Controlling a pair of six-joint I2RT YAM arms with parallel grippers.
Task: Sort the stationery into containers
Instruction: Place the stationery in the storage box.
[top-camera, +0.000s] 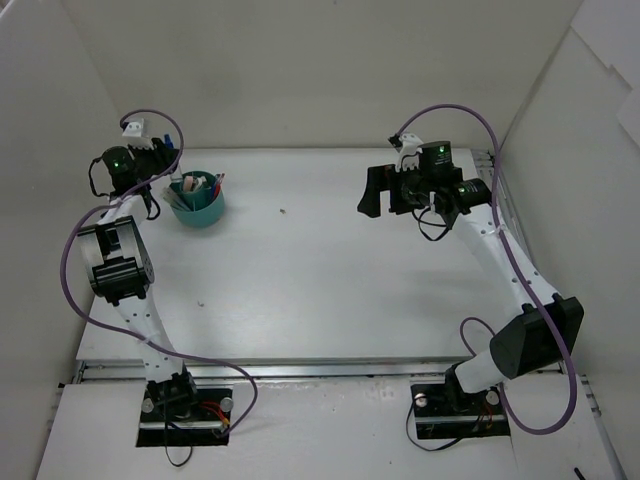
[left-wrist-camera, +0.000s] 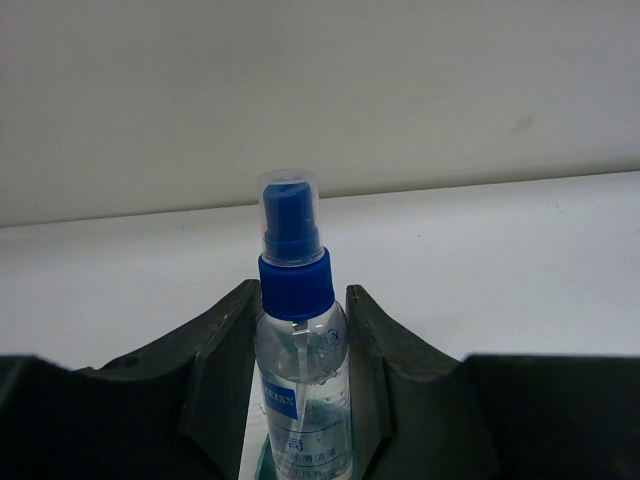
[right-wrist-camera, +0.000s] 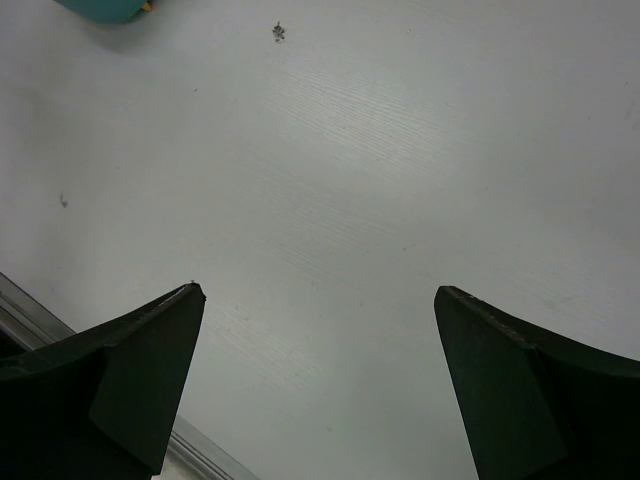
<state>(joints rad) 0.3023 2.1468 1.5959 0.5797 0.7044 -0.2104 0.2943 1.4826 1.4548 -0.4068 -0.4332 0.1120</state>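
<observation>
My left gripper (left-wrist-camera: 298, 300) is shut on a small clear spray bottle (left-wrist-camera: 300, 370) with a blue collar and a clear cap, held upright between both fingers. A sliver of teal (left-wrist-camera: 262, 464) shows just below the bottle. From above, the left gripper (top-camera: 163, 160) sits at the far left, right beside the round teal cup (top-camera: 197, 208). The bottle's blue top (top-camera: 174, 142) pokes out behind it. Pens and other stationery (top-camera: 203, 185) stand inside the cup. My right gripper (top-camera: 386, 194) hovers at the far right, open and empty, and its wrist view shows only bare table between its fingers (right-wrist-camera: 150, 370).
White walls close in the table on the left, back and right. A small dark speck (top-camera: 283, 211) lies on the white table (top-camera: 320, 270) right of the cup. The cup's edge (right-wrist-camera: 105, 8) shows at the top left of the right wrist view. A metal rail (right-wrist-camera: 200, 455) runs along the table's edge there.
</observation>
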